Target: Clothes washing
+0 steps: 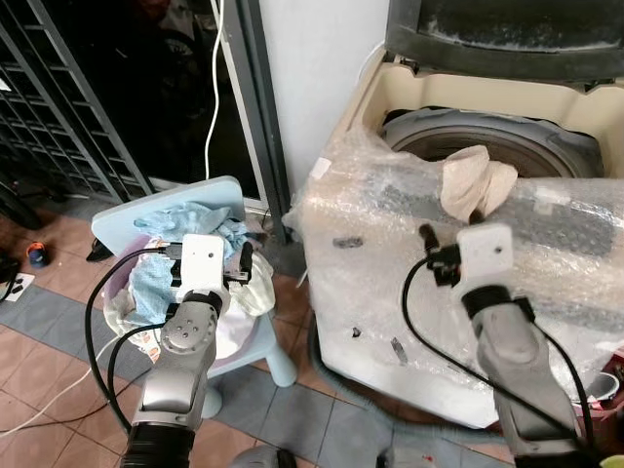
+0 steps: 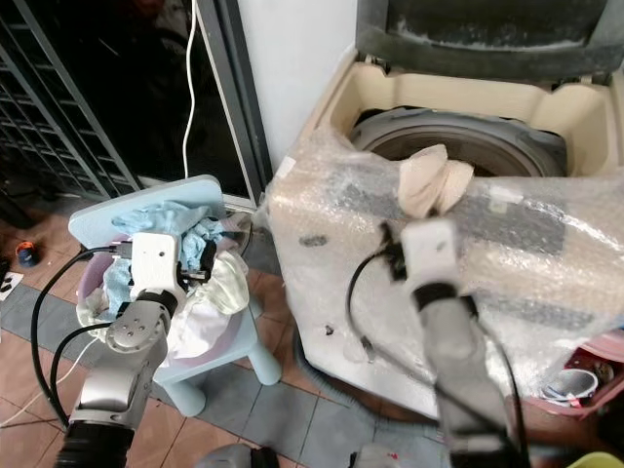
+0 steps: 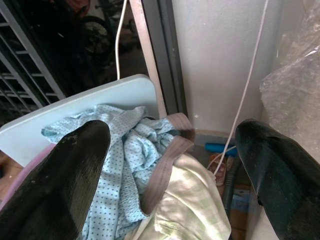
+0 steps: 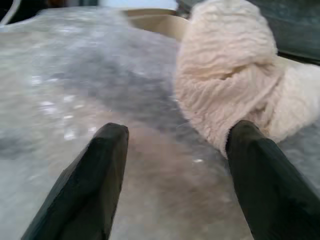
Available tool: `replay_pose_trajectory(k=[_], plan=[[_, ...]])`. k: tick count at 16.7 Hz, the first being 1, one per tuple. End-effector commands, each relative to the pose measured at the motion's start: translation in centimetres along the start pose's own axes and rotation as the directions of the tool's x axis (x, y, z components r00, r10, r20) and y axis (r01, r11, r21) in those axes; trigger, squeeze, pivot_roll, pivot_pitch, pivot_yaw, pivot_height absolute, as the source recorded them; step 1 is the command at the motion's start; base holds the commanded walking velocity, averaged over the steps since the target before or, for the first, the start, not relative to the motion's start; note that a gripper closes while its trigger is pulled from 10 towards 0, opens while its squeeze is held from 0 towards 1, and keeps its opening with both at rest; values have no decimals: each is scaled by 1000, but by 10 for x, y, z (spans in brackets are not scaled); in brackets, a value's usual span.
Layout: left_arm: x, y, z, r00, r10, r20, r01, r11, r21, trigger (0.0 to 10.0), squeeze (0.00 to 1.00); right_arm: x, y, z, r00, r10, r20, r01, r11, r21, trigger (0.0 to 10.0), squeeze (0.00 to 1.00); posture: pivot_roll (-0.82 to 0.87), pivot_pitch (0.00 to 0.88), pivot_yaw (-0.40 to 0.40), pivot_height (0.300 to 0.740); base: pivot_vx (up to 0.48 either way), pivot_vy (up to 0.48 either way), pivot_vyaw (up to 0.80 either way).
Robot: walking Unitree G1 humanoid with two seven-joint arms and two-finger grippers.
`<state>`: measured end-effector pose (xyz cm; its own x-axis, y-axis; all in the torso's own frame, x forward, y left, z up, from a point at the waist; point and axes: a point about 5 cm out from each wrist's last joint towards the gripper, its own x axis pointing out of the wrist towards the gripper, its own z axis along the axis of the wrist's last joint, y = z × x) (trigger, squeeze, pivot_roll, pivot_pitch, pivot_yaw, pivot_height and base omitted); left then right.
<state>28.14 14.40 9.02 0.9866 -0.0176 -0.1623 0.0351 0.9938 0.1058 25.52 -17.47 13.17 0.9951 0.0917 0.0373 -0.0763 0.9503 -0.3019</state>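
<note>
Right wrist view: cream cloth just ahead of spread fingers

The right gripper (image 4: 172, 175) hovers wide apart over the bubble-wrapped washing machine (image 1: 409, 253); the cream cloth (image 4: 230, 75) lies just beyond one fingertip, on the washer's front rim. The left gripper (image 3: 170, 170), also wide, hangs above the laundry basket (image 1: 244, 341) of clothes (image 3: 130, 150).

We see a pale blue chair (image 1: 226, 191) bearing a basin (image 1: 117, 283) of clothes (image 1: 185, 234); a cream cloth (image 1: 475, 181) lies on the bubble-wrapped washer (image 1: 390, 253)
</note>
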Motion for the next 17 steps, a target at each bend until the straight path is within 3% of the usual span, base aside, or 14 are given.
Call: replay_pose_trajectory(k=[1,3,6,7,10,11,12,13,14,17], plan=[[1,4,-2,1000,12,-11,-12,1000,17,10000,0,-7,15,3,996,85,30,-85,996,5,10000,1000,-100,0,107,740,0,0,0],[1,4,-2,1000,8,-10,-7,1000,19,10000,0,-9,20,6,986,155,58,-156,988,14,10000,1000,-102,0,109,740,0,0,0],[2,4,-2,1000,6,-10,-5,1000,21,10000,0,2,5,20,984,136,119,-135,991,-14,10000,1000,-98,0,106,740,0,0,0],[2,4,-2,1000,7,-9,-7,1000,20,10000,0,19,-10,43,975,102,196,-100,995,-15,10000,1000,-97,0,106,740,0,0,0],[2,4,-1,1000,7,-8,-7,1000,22,10000,0,41,-21,69,956,111,270,-112,994,-12,10000,992,-97,0,108,740,0,0,0],[2,4,-1,1000,7,-8,-6,1000,23,10000,0,48,-26,73,955,103,279,-102,995,-17,10000,545,-97,0,108,740,0,0,0],[2,4,-1,1000,6,-8,-6,1000,23,10000,0,54,-31,72,963,70,262,-75,997,10,10000,353,-94,0,110,740,0,0,0],[2,4,-1,1000,5,-8,-5,1000,24,10000,0,59,-36,71,968,34,248,-45,998,38,10000,298,-92,0,109,740,0,0,0],[2,4,-1,1000,10,-6,-10,1000,24,10000,0,61,-37,75,966,27,258,-41,998,52,10000,16,-86,0,107,740,0,0,0],[1,5,-1,1000,13,-8,-13,1000,22,10000,0,54,-22,73,961,84,265,-103,993,59,10000,0,-90,0,108,740,0,0,0]])
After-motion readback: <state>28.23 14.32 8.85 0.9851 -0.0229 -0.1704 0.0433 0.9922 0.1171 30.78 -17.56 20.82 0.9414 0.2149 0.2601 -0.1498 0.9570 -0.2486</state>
